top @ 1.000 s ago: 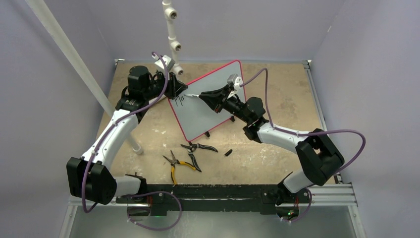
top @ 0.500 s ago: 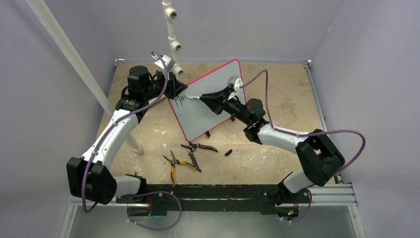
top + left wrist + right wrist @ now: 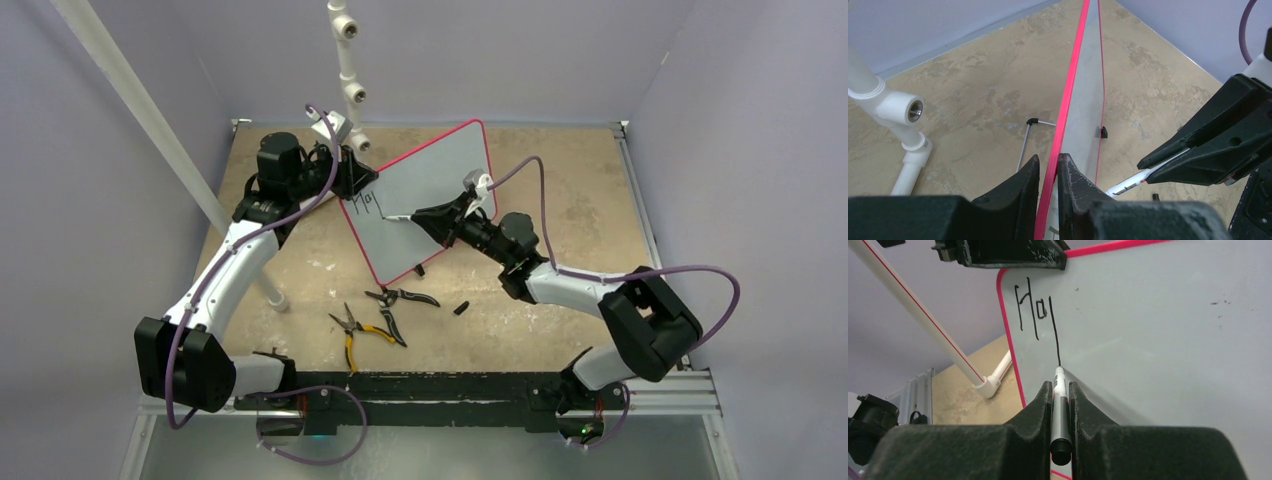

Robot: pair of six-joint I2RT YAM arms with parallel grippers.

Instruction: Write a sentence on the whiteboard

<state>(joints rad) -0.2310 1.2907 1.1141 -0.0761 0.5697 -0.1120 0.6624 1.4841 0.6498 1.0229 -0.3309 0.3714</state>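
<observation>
The whiteboard (image 3: 420,195) with its red-pink frame stands tilted on the table; it also shows in the right wrist view (image 3: 1158,340) and edge-on in the left wrist view (image 3: 1088,100). My left gripper (image 3: 352,180) (image 3: 1049,165) is shut on its upper left frame edge. My right gripper (image 3: 425,215) (image 3: 1060,390) is shut on a marker (image 3: 1060,405) whose tip touches the board. The sentence (image 3: 1035,317) reads "Ho" plus a long vertical stroke; it also shows in the top view (image 3: 367,203).
Two pairs of pliers (image 3: 400,298) (image 3: 355,330) lie on the table in front of the board, with a small black cap (image 3: 461,307) to their right. A white pipe post (image 3: 349,70) stands behind the board; a slanted white pipe (image 3: 170,150) runs at left.
My right gripper moved the marker down the board, drawing a long vertical stroke after "Ho". The left gripper and board stayed still.
</observation>
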